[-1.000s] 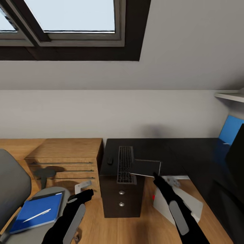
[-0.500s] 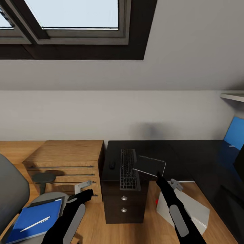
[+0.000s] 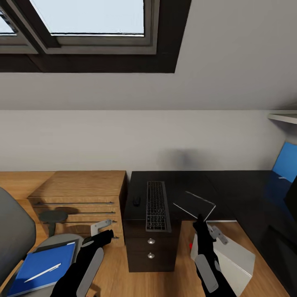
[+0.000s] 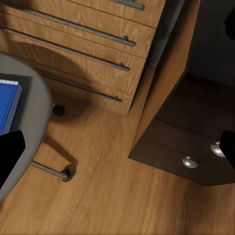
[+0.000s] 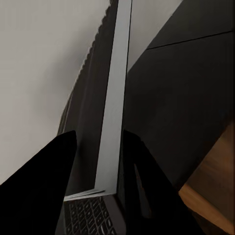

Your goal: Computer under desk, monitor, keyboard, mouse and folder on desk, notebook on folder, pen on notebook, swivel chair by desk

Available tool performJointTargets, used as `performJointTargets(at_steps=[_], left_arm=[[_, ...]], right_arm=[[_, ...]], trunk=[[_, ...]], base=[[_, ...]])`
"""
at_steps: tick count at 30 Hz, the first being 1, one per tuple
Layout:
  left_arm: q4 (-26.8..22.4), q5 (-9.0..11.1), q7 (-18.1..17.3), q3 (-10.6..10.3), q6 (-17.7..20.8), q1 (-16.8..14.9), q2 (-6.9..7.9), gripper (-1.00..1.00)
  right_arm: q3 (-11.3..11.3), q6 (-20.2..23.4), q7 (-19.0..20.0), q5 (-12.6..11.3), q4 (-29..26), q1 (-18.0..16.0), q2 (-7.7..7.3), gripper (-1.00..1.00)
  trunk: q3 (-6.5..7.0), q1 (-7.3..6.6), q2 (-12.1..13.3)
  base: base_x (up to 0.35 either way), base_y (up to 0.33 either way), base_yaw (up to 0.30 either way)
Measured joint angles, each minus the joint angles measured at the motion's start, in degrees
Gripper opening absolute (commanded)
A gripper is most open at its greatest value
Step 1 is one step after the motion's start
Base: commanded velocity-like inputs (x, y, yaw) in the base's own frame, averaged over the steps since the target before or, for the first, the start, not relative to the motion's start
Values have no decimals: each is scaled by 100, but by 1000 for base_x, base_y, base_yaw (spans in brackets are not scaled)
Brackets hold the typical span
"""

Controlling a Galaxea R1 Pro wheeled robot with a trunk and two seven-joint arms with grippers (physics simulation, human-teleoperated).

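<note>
I see a glossy black desk (image 3: 243, 194), its drawer unit (image 3: 150, 249) bearing 2 shiny metal knobs, a grained wooden chest (image 3: 80, 194) with metal bar handles, matt wood flooring (image 4: 112, 196), and a swivel chair (image 3: 14, 231) with a soft-looking grey seat.

The right arm reaches forward and up from the lower edge of the head view, its black forearm with a grey panel ending in the right end effector (image 3: 201, 218). In the right wrist view its two black fingers (image 5: 46, 186) stand on either side of a thin grey pad held edge-on, clamped on it. The left arm lies lower and more bent, its left end effector (image 3: 106, 235) pointing forward. In the left wrist view its fingertips (image 4: 11, 152) sit wide apart with nothing between them.
</note>
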Motion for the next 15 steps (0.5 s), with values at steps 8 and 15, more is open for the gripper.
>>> performJointTargets(at_steps=[8, 15], left_arm=[[-117, 9, -1, -6, -1, 1, -13, 100], [-199, 11, 7, -8, -1, 4, -27, 100]], right_arm=[[-2, -32, -99, -13, -12, 0, 9, -100], [-7, -28, -73, -210, -32, 0, 11, -100]], trunk=[[0, 0, 0], [-125, 153, -280]], base=[[0, 0, 0], [0, 0, 0]])
